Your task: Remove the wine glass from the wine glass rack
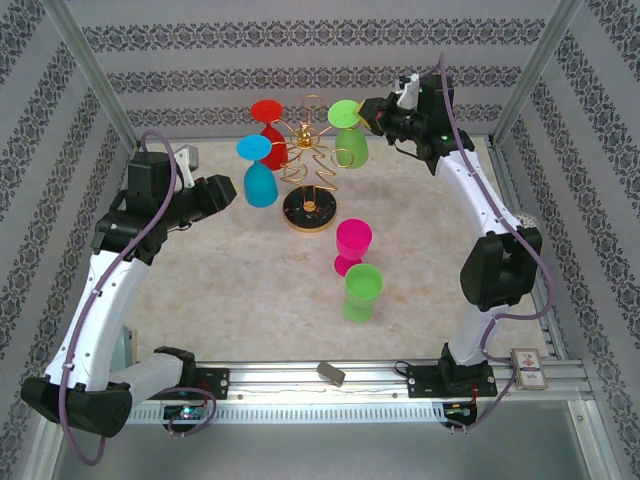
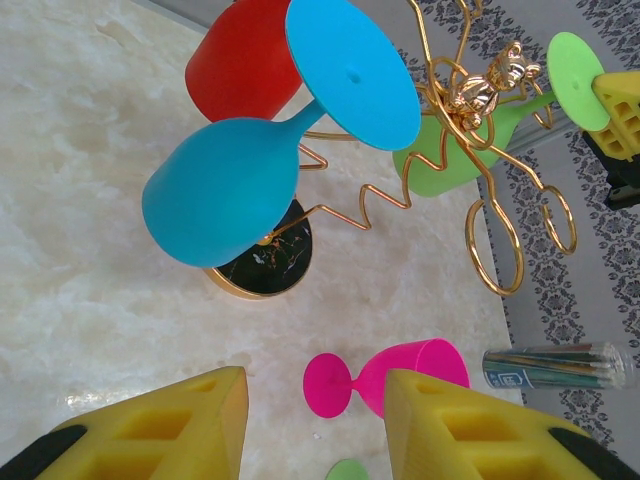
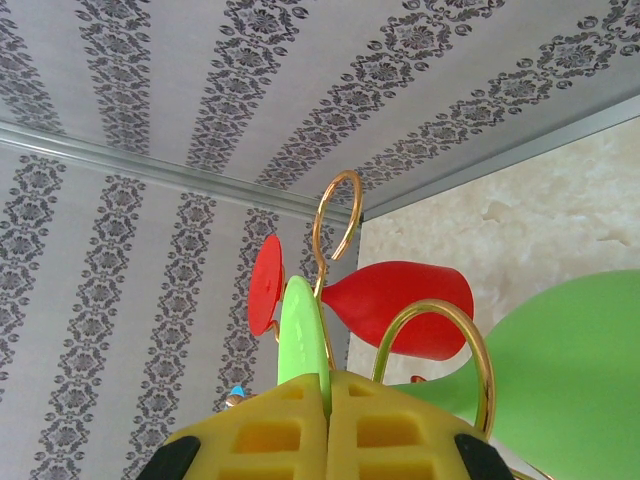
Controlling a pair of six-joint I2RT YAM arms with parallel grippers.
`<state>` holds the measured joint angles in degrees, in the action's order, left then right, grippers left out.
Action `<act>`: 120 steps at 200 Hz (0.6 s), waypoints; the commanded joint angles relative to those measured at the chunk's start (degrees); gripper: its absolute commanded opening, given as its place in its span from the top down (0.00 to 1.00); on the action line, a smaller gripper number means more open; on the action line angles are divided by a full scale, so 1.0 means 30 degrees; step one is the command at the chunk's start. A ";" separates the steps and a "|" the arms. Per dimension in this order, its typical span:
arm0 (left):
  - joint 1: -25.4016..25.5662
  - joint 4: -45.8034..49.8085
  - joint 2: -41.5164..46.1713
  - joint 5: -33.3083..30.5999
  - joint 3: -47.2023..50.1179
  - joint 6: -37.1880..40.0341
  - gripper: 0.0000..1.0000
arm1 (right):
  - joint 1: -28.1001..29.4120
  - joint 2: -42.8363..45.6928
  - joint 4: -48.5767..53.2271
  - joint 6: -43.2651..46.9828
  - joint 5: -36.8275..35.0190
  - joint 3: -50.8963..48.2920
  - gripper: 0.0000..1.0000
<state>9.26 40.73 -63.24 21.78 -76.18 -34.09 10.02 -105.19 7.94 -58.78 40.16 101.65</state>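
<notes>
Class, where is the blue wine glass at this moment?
From the top view, the blue wine glass hangs bowl-down on the left side of the wine glass rack, just in front of the red wine glass, near the left hand.

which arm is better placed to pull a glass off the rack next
Right. The right gripper is shut on the foot of the hanging green glass on the rack, probably ready to lift it. The left gripper is open, apart from the blue glass.

A robot test cell dressed like a home: striped wallpaper panels in aluminium framing behind the wine glass rack, a marble-look desk under it, 2 arms bolted to a rail before it.
</notes>
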 commanded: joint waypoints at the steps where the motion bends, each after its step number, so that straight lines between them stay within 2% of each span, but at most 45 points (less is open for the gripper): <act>1: -0.0302 -0.0511 0.0344 -0.0082 0.0221 -0.0122 0.59 | 0.0268 -0.0423 -0.0193 0.0118 0.0236 0.0873 1.00; 120: -0.0332 -0.0459 0.0353 -0.0261 0.0254 0.0083 0.58 | 0.0830 -0.0921 0.0913 0.1442 -0.0232 0.1536 1.00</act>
<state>9.23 40.71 -63.24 21.76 -75.88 -34.06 11.44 -107.74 10.59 -56.18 39.68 104.27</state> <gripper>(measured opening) 0.415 0.052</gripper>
